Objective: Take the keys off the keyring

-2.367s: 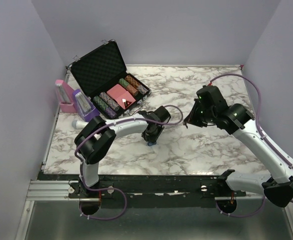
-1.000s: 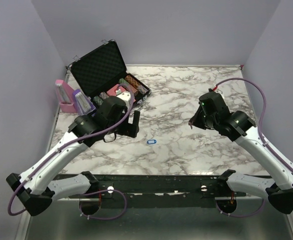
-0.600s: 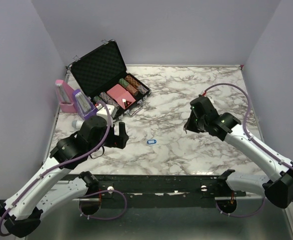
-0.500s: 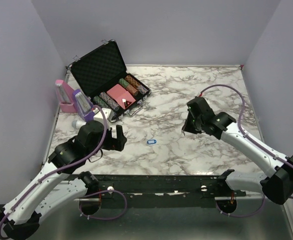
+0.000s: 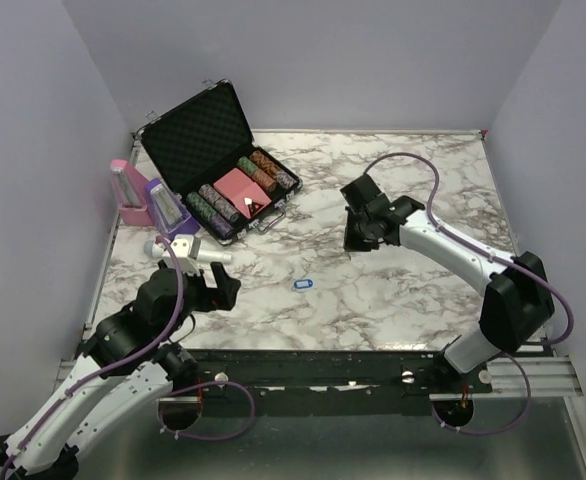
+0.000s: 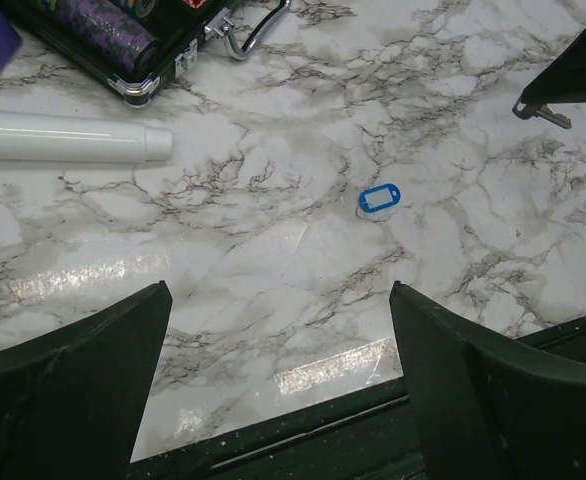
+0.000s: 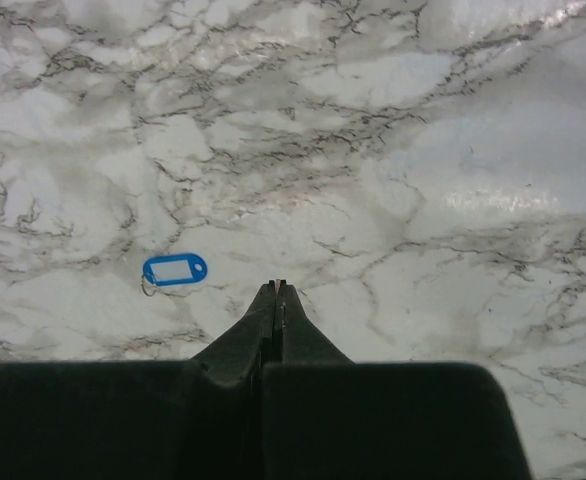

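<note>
The keyring (image 5: 303,284), a small blue tag on a thin ring, lies flat on the marble table (image 5: 403,290); it also shows in the left wrist view as the keyring (image 6: 378,198) and in the right wrist view as the keyring (image 7: 174,269). My right gripper (image 5: 353,240) hovers to the tag's far right, shut on a small silvery key (image 6: 553,117) that sticks out of its tip. In its own view the right gripper (image 7: 276,288) has its fingers pressed together. My left gripper (image 5: 220,287) sits near the front left, left of the tag, and the left gripper (image 6: 278,288) is wide open and empty.
An open black case of poker chips (image 5: 223,170) stands at the back left, with pink (image 5: 125,192) and purple (image 5: 168,212) items beside it. A white cylinder (image 6: 68,148) lies in front of the case. The table's dark front rail (image 6: 303,440) is just below my left fingers.
My left arm has risen and shifted left, opening wide. My right arm has swung left toward the table's middle, still shut. The tag has not moved.
</note>
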Controlling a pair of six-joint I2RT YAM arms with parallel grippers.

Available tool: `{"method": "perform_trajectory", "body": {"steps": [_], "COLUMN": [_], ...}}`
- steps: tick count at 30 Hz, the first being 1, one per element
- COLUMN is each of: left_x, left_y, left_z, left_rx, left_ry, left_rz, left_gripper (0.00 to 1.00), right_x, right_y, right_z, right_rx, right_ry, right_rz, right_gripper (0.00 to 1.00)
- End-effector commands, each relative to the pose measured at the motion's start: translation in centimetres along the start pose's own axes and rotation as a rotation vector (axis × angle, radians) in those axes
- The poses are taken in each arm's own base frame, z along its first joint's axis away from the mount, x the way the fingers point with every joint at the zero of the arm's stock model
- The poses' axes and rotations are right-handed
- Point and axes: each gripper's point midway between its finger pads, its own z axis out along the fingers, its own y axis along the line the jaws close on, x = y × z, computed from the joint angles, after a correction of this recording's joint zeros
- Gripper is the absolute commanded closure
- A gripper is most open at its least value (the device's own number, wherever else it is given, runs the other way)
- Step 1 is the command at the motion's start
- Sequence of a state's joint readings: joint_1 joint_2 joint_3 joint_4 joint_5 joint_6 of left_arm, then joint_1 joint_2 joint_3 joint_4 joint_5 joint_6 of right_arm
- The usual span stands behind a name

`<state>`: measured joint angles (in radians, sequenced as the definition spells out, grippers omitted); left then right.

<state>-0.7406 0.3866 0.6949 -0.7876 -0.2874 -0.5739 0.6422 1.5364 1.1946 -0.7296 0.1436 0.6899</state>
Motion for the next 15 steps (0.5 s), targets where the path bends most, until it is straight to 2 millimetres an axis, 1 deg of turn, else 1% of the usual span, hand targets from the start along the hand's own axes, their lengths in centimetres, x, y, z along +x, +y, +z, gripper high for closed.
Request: {"method": "perform_trajectory", "body": {"steps": [1,6,10,11,12,13,14,15], "left_x": [-1.3,-1.3,-1.5,-1.6,-1.6,-1.6,-1.6,-1.5], "left_y": [0.6,1.0,1.0,1.0,1.1,1.2,1.2,1.2], "left_z": [-0.5,-1.2,-1.0,-1.0,-0.9,-0.9,-0.8,-0.7], "left_rx": [-0.038,-0.053,-0.037,-0.039,-0.048,-0.052,-0.053,-0.056], "left_ry": [-0.041,-0.031,-0.065,-0.071,-0.072,-0.074,-0.071,-0.066], "left_rz": [-0.002,0.02,0.014,0.016,0.018,0.02,0.021,0.022], "left_gripper": [0.01,0.01,0.01,0.01,0.01,0.01,0.01,0.01], "right_x": [-1.1,-1.2,-1.7,-1.8,-1.8,-1.7,-1.7,-1.6], "right_y": [1.3,1.8,2.2,2.2,2.3,2.2,2.2,2.2], "right_z": [1.0,2.1,1.9,1.9,1.8,1.8,1.8,1.6], "right_rx": [-0.001,0.013,0.01,0.01,0.008,0.006,0.007,0.005], "right_ry": [0.02,0.07,0.067,0.065,0.067,0.07,0.071,0.07], "right_rz": [-0.068,-0.103,-0.116,-0.121,-0.124,-0.127,-0.13,-0.133], "right_gripper": [0.99,0.99,0.98,0.92,0.8,0.71,0.64,0.59]}}
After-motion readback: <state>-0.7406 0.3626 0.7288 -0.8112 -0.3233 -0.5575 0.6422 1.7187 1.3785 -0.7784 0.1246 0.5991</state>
